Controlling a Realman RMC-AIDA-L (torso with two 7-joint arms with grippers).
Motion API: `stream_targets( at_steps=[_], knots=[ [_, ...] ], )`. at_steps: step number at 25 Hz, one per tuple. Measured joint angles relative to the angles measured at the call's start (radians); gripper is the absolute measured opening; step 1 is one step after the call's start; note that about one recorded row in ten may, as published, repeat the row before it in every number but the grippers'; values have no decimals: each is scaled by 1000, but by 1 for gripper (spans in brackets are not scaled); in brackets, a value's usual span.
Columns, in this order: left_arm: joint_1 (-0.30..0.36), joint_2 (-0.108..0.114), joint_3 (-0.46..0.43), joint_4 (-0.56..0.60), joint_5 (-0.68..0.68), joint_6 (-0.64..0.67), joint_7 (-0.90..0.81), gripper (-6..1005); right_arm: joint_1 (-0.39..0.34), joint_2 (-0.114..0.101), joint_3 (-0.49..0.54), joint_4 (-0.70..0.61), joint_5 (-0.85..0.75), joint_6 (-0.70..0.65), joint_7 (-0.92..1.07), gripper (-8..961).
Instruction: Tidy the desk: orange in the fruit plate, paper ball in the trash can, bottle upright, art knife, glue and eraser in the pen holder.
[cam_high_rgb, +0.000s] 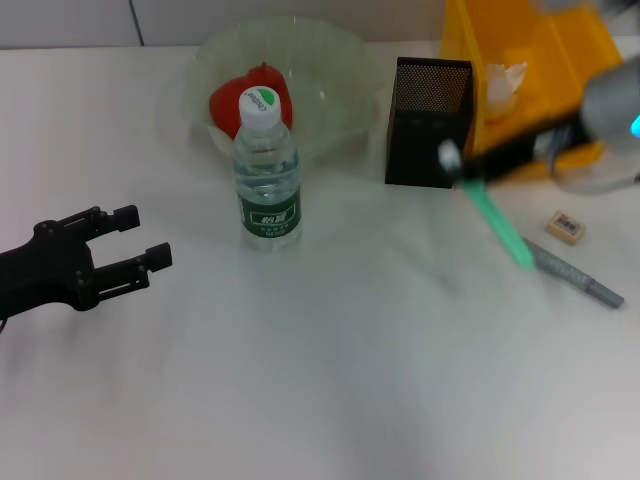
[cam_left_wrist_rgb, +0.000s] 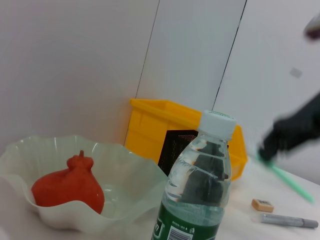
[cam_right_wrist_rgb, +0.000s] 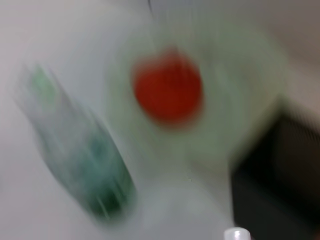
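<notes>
white desk, right claw (cam_high_rgb: 470, 168) gripping glue (cam_high_rgb: 500, 222) beside pen holder (cam_high_rgb: 428, 120), left claw (cam_high_rgb: 145, 238) open

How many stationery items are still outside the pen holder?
3: the glue in the right gripper, lifted beside the pen holder; the art knife and eraser on the desk.

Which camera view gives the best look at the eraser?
The head view: the eraser lies in plain sight on the table, beyond the art knife, its label visible. The left wrist view shows it small and far off. The right wrist view does not show it.
</notes>
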Motion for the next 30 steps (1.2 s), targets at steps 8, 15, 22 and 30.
stream_targets(
  at_steps=[8,15,22,30],
  knots=[
    [0,-6,1,2,0,1,-4,772,-120,-1,182,220,788,342,-647,230],
    [-5,-18,2,3,0,2,-4,772,21,-12,267,706,1150,372,-1115,250],
    [-22,-23,-4,7,0,-1,0,773,148,-40,281,940,1134,445,-1190,271],
    [-26,-21,-5,6,0,-3,1,773,164,-23,244,958,982,495,-1111,294]
  ],
)
